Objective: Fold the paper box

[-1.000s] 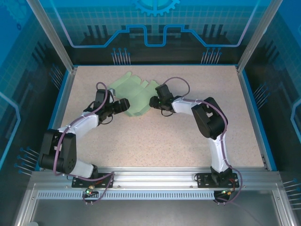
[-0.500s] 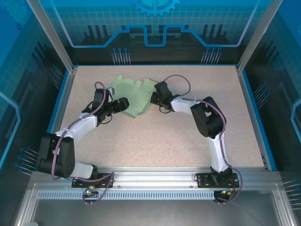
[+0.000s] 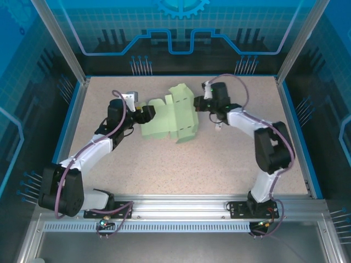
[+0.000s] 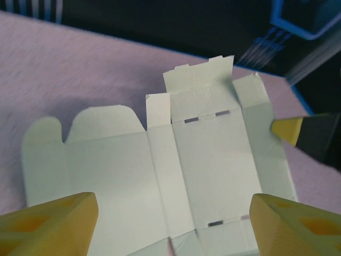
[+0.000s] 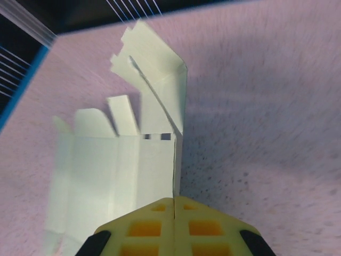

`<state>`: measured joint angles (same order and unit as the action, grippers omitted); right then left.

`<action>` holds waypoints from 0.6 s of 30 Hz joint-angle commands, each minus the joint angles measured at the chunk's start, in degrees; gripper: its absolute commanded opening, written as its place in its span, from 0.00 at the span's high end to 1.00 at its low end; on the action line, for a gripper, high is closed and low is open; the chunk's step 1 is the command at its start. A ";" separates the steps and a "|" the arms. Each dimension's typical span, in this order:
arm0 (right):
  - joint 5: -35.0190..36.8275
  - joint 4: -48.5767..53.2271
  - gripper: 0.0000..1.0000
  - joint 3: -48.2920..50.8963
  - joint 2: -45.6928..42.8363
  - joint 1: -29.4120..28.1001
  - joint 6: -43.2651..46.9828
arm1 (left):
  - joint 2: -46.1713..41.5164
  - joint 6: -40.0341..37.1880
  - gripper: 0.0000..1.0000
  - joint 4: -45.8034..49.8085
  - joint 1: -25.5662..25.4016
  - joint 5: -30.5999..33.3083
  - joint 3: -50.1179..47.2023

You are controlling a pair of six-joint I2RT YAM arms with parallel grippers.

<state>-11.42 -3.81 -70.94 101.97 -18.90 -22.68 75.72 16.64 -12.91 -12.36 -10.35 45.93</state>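
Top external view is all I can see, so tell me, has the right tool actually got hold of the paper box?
Observer: Yes. In the right wrist view the right tool is shut on the paper box, with one side panel pinched edge-on between its fingers and raised off the table.
Operator: And the left tool?
Observer: The left wrist view shows the left tool open, its fingers spread wide over the flat part of the sheet and not closed on anything.
Operator: Any locking slots showing?
Observer: Two short slots sit on the far crease, just below a tabbed flap.
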 commanded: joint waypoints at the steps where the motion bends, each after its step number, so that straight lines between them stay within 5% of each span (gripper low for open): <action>1: -10.11 6.66 1.00 0.88 -6.80 1.95 13.71 | 1.57 -12.45 0.23 -9.99 -1.42 -7.29 2.86; 10: -19.74 19.31 1.00 -1.10 -16.34 4.63 29.93 | 9.36 -36.78 0.17 3.73 -2.80 -18.73 17.54; 18: -26.39 21.21 1.00 -2.36 -17.56 4.02 34.07 | 15.33 -50.04 0.18 21.29 -3.98 -26.83 28.57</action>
<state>-33.12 14.83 -71.07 85.60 -14.94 7.81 88.86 -25.26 -0.71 -15.68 -31.57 71.11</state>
